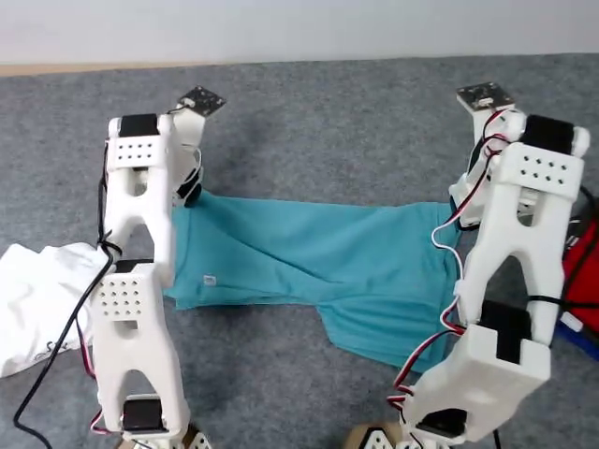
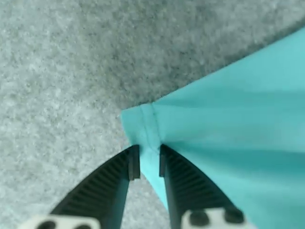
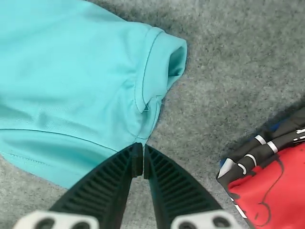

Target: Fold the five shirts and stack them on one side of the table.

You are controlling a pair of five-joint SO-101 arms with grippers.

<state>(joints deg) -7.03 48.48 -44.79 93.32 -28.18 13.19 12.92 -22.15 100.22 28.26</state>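
Partly hidden: in the high view the left arm [image 1: 140, 281] and right arm [image 1: 519, 243] covered both ends of the teal shirt [image 1: 318, 257], and each claw lay under its own arm's wrist.
Cut off: the white shirt [image 1: 37, 290] ran past the left edge of the high view; the red shirt [image 1: 585, 271] ran past the right edge.
Hard to make out: dark cloth with white stripes [image 3: 259, 148] lay against the red shirt. Whether it was the same garment could not be told.
Teal shirt, position: spread flat on the grey bench [image 1: 328, 112], stretched between the two arms, with one flap trailing toward the arms' bases.
Left claw [image 2: 145, 162]: slightly open over the teal shirt's hemmed corner [image 2: 143, 119], with cloth visible between the fingers.
Right claw [image 3: 143, 160]: fingers pressed together above the teal shirt's edge, just beside the sleeve [image 3: 164, 52].
Neighbours: the white shirt lay crumpled beside the left arm, and the red shirt lay near the right claw, apart from the teal cloth.
Shirt count: three distinct, one each of teal, white and red.
Arm count: two, each with one claw.
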